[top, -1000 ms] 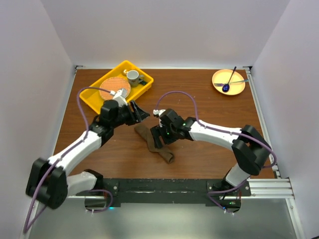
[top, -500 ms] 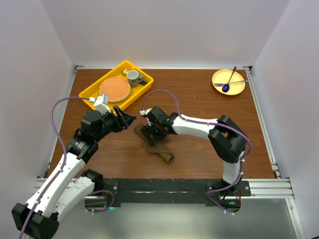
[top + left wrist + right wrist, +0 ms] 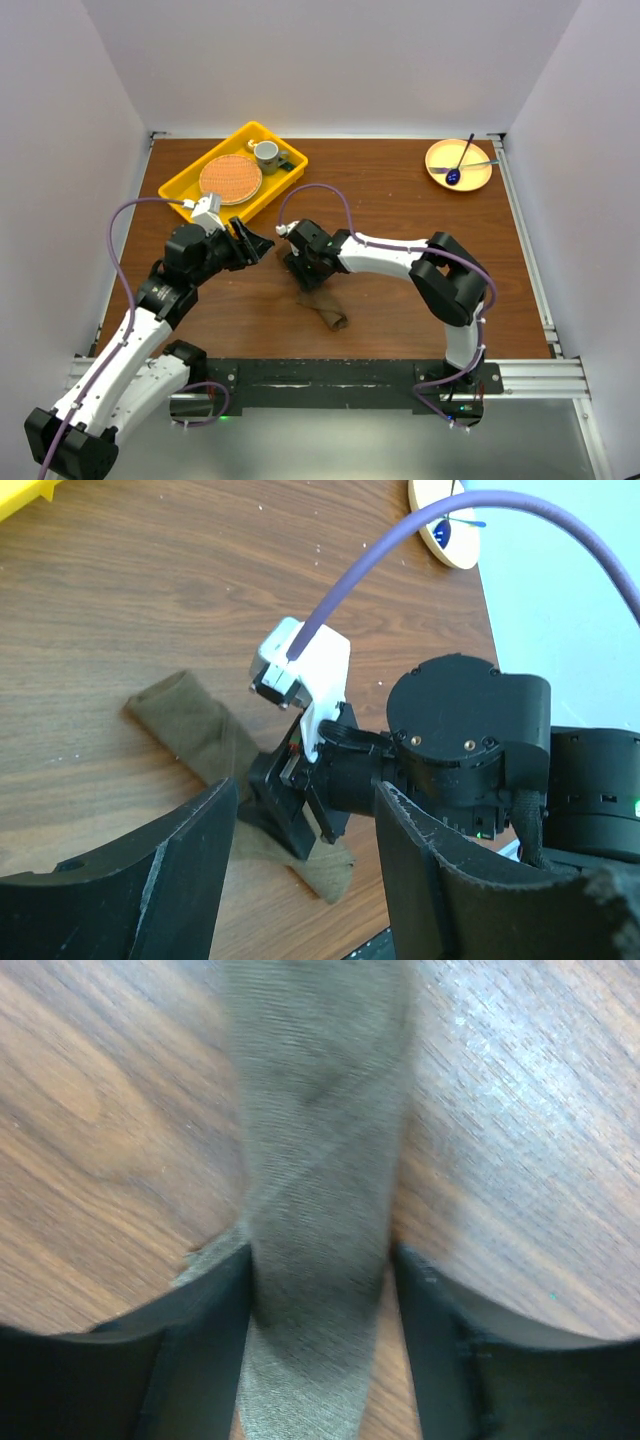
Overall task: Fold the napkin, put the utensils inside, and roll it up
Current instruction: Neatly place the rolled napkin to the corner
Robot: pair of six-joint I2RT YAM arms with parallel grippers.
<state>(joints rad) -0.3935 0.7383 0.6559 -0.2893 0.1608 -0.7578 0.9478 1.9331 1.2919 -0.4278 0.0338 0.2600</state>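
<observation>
The napkin (image 3: 327, 313) lies rolled into a long olive-brown tube, slanting across the middle of the table. My right gripper (image 3: 303, 277) points down over the roll's middle. In the right wrist view its two fingers straddle the napkin (image 3: 320, 1150), and the right gripper (image 3: 322, 1260) is closing but not yet shut on it. My left gripper (image 3: 258, 243) hovers just left of the roll's upper end, open and empty. In the left wrist view the left gripper (image 3: 305, 792) frames the right gripper (image 3: 305, 830) and the napkin (image 3: 190, 730). The utensils are in view.
A yellow tray (image 3: 188, 192) at the back left holds a round orange mat (image 3: 230, 179) and a cup (image 3: 266, 153). A yellow plate (image 3: 476, 178) at the back right carries a dark blue spoon (image 3: 461, 160) and a thin pale utensil.
The right gripper has slid left up along the roll and its jaws have narrowed onto it. The left arm drew back to the left, its gripper staying open.
</observation>
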